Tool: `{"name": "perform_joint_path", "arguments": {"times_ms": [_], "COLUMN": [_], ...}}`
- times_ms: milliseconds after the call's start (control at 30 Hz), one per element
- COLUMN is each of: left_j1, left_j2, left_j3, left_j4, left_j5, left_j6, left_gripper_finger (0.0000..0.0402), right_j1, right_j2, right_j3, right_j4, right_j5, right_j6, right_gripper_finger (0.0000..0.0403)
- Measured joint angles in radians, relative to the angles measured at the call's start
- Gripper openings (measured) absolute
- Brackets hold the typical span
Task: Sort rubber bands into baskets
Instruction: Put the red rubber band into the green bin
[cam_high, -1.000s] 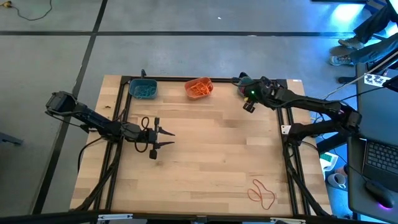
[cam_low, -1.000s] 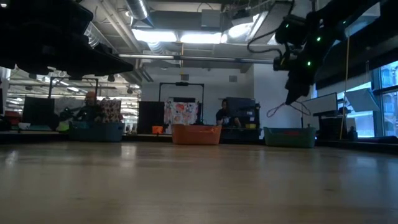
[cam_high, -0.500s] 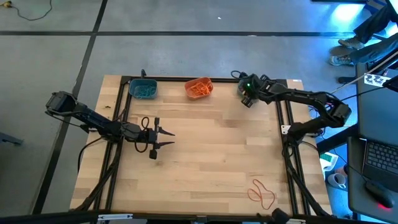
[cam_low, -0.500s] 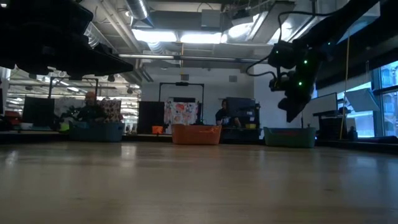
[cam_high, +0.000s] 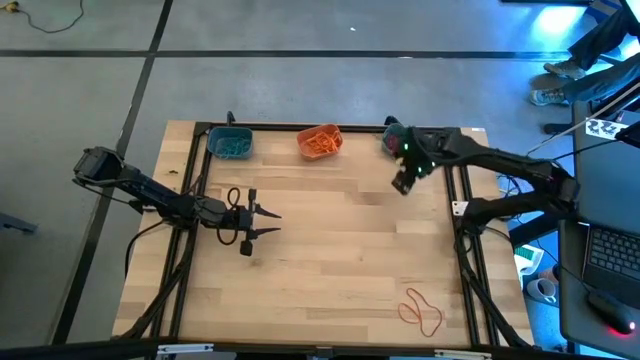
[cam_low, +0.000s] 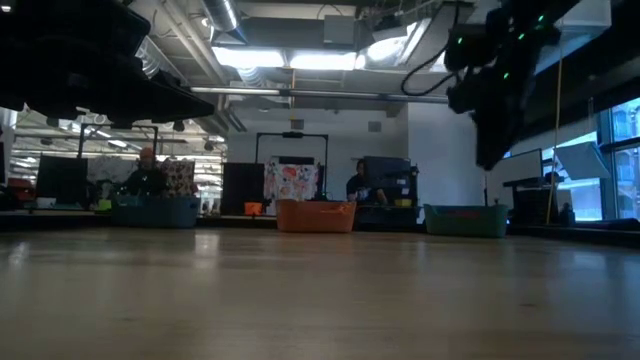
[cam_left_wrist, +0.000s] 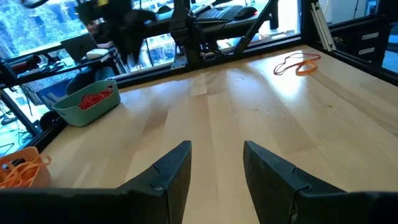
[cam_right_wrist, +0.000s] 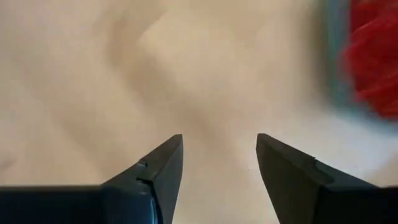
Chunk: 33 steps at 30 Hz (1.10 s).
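Observation:
Three baskets stand in a row along the table's far edge: a teal one (cam_high: 230, 144), an orange one (cam_high: 320, 141) with orange rubber bands, and a teal one (cam_left_wrist: 87, 104) holding red bands, mostly hidden under my right arm in the high view. Loose red and orange rubber bands (cam_high: 422, 310) lie flat near the table's front right corner. My right gripper (cam_high: 402, 183) hangs open above the table, just on the near side of the far right basket, with nothing between its fingers (cam_right_wrist: 217, 140). My left gripper (cam_high: 272, 222) waits open at mid-left, low over the table.
Black frame bars run along the table's left, right and far edges. A black cable loops beside my left gripper (cam_high: 232, 198). Bare wood lies between the baskets and the loose bands. People and equipment show in the room beyond the table.
My right gripper dipped toward the far right basket, then rose and came back toward the table's near edge. The red rubber band that hung below its fingers a second ago no longer shows.

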<state>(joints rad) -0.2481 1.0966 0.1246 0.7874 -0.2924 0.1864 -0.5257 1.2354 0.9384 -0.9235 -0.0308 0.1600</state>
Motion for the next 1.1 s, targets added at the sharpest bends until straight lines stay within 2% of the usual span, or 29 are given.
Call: {"name": "perform_joint_path", "arguments": {"times_ms": [100, 267, 533, 733, 900, 1100], "left_j1": [0.000, 0.000, 0.000, 0.000, 0.000, 0.000], "left_j2": [0.000, 0.000, 0.000, 0.000, 0.000, 0.000], "left_j3": [0.000, 0.000, 0.000, 0.000, 0.000, 0.000], "left_j4": [-0.004, -0.007, -0.001, 0.002, 0.001, -0.021], "left_j5": [0.000, 0.000, 0.000, 0.000, 0.000, 0.000], "left_j6": [-0.002, -0.003, -0.004, 0.000, 0.000, 0.001], "left_gripper_finger": [0.0144, 0.0144, 0.0144, 0.0144, 0.0144, 0.0144], "right_j1": [0.126, 0.366, 0.789, 1.060, 1.248, 1.368], "right_j2": [-0.033, -0.041, -0.040, -0.022, 0.080, 0.238], "right_j3": [-0.014, -0.045, -0.093, -0.137, -0.163, -0.163], "right_j4": [-0.068, -0.130, -0.109, 0.086, 0.281, 0.332], "right_j5": [-0.042, -0.042, -0.074, -0.056, -0.038, -0.007], "right_j6": [0.126, 0.362, 0.874, 1.192, 1.277, 1.250], "right_gripper_finger": [0.0201, 0.0193, 0.0193, 0.0193, 0.0193, 0.0193]}}
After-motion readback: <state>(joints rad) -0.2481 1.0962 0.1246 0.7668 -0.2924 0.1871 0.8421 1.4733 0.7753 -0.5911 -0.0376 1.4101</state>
